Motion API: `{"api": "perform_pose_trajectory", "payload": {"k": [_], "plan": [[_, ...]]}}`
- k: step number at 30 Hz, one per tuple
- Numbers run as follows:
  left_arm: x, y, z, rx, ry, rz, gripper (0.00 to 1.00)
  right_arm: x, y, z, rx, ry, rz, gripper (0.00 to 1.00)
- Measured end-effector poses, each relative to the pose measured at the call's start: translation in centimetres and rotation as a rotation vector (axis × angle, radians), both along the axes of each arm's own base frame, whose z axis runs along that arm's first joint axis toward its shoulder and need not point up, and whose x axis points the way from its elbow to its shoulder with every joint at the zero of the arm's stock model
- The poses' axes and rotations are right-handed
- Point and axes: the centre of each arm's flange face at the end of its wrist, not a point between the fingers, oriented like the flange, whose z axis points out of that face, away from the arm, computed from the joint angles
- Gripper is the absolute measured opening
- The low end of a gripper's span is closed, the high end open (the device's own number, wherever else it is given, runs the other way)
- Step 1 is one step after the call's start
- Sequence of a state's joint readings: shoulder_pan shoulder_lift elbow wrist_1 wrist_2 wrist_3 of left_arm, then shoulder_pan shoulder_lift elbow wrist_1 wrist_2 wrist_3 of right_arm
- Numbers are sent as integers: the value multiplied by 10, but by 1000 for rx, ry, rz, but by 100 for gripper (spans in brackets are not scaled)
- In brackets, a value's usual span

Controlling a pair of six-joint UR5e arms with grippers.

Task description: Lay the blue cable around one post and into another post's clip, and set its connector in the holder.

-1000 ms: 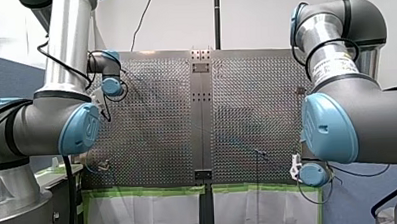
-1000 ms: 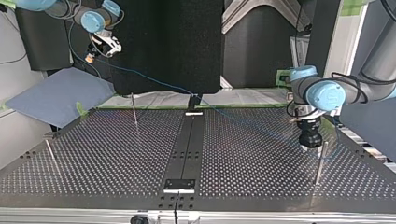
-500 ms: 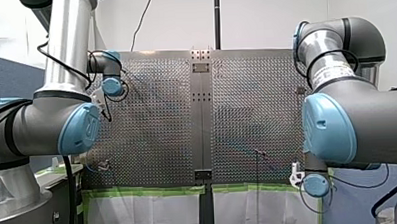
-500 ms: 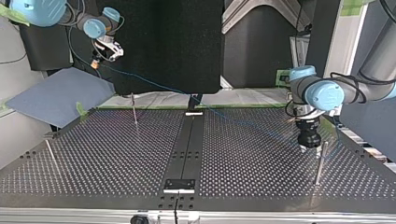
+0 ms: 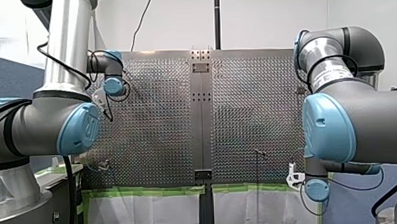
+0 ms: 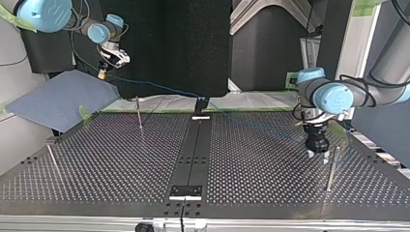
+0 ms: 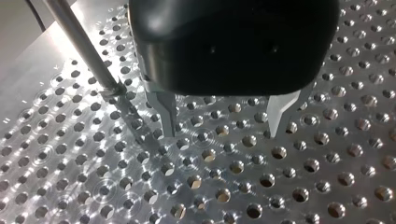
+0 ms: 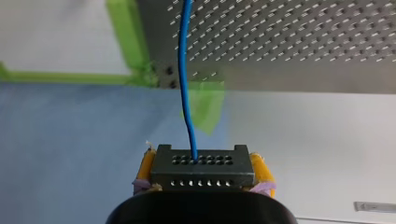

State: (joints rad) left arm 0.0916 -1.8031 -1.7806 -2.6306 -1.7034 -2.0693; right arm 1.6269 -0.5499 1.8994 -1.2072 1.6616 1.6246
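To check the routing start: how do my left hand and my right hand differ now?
My left hand is open and empty; my right hand is shut on the connector of the blue cable. My left hand has bare metal fingers; my right hand has yellow pads. My left hand hangs close over the table beside a post; my right hand is past the table's edge. Both have two fingers.

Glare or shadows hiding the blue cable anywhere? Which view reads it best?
Left wrist view: strong glare on the table beside the post, which casts a shadow across it; no cable there. Right wrist view: even light, and the cable stands out from the connector onward. Top view: the cable shows against the dark backdrop and fades over the table. Front view: it barely shows on the shiny table.
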Motion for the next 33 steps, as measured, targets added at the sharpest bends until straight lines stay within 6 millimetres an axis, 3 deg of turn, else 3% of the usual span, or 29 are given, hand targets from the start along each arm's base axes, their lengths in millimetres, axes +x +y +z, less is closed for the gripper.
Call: {"api": "perform_pose_trajectory", "payload": {"k": [7,17,33], "plan": [[-1,-7,-1,-1,7,-12,96,5,-16,24,-94,-31,54,0],[-14,-26,-7,19,84,-7,99,13,-22,31,-140,-98,131,0],[-83,-37,-13,99,241,-19,99,19,-22,31,-129,-131,196,0]]}}
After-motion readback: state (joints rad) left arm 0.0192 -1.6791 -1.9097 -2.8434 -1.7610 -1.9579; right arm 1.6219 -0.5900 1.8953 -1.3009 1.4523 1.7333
